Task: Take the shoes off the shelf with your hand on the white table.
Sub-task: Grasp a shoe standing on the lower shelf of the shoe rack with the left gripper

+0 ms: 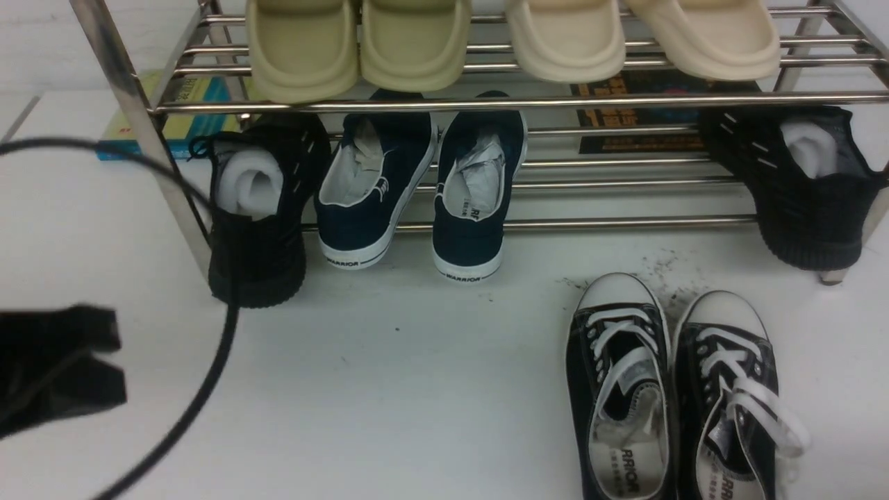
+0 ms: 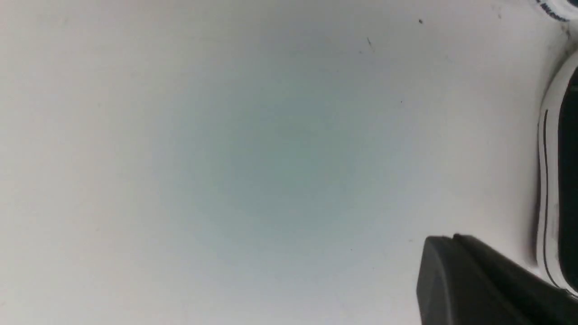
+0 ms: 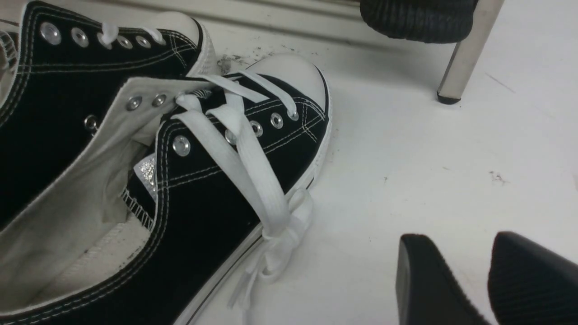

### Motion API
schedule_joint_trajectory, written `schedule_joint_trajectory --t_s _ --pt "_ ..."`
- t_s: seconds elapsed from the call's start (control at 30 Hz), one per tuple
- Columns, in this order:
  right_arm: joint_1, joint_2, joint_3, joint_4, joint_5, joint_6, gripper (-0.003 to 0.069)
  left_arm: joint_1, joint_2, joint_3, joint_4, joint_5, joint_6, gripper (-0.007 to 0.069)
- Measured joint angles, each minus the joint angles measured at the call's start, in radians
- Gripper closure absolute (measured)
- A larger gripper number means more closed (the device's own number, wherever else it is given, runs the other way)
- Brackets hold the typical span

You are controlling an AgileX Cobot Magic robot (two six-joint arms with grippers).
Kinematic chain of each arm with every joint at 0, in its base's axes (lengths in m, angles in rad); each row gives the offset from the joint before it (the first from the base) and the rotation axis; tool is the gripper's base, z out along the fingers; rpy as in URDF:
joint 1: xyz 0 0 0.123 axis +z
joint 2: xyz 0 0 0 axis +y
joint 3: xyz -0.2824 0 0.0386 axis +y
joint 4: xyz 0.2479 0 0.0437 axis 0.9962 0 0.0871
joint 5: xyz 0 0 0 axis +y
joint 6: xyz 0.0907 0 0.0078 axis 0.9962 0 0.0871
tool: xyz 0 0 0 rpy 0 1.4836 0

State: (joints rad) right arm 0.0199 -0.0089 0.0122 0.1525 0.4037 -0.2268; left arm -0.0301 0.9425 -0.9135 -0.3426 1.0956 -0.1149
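Navy blue canvas slip-on shoes [image 1: 361,229] with white WARRIOR soles sit side by side on the lower tier of the chrome tube shelf [image 1: 486,104]. Their toes point inward and their heels jut out past the front rail, just beside an all-black knit sneaker [image 1: 260,229]. My left fingers [image 1: 76,330] hang blurred over the white tabletop [image 1: 417,389], well apart from the pair, parted and holding nothing. My right fingers [image 3: 433,280] stand a little apart, empty, near a black-and-white lace-up sneaker [image 3: 216,189] on the tabletop.
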Motion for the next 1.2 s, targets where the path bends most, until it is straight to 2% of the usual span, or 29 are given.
schedule_joint_trajectory --t_s 0.07,0.13,0.2,0.27,0.33,0.43,0.53,0.6,0.8,0.97,1.2 --pt "0.000 0.000 0.000 0.000 0.000 0.000 0.0421 -0.021 0.051 -0.033 -0.030 0.002 0.023 0.0624" --pt "0.000 0.000 0.000 0.000 0.000 0.000 0.0421 -0.127 0.163 -0.085 -0.084 -0.041 0.042 0.0624" --pt "0.000 0.000 0.000 0.000 0.000 0.000 0.0421 -0.194 0.202 -0.101 -0.086 -0.077 0.032 0.0624" --pt "0.000 0.000 0.000 0.000 0.000 0.000 0.0421 -0.324 0.272 -0.149 -0.052 -0.171 -0.017 0.0614" --pt "0.000 0.000 0.000 0.000 0.000 0.000 0.0421 -0.418 0.346 -0.212 0.037 -0.221 -0.112 0.0588" --pt "0.000 0.000 0.000 0.000 0.000 0.000 0.0421 -0.485 0.424 -0.290 0.135 -0.236 -0.203 0.0543" --pt "0.000 0.000 0.000 0.000 0.000 0.000 0.0421 -0.546 0.525 -0.390 0.294 -0.240 -0.317 0.0463" --pt "0.000 0.000 0.000 0.000 0.000 0.000 0.0421 -0.595 0.605 -0.470 0.412 -0.251 -0.395 0.0371" --pt "0.000 0.000 0.000 0.000 0.000 0.000 0.0421 -0.664 0.757 -0.590 0.583 -0.267 -0.473 0.0252" --pt "0.000 0.000 0.000 0.000 0.000 0.000 0.0421 -0.668 0.822 -0.630 0.663 -0.295 -0.549 0.0237" --pt "0.000 0.000 0.000 0.000 0.000 0.000 0.0421 -0.668 0.869 -0.631 0.761 -0.315 -0.590 0.0236"
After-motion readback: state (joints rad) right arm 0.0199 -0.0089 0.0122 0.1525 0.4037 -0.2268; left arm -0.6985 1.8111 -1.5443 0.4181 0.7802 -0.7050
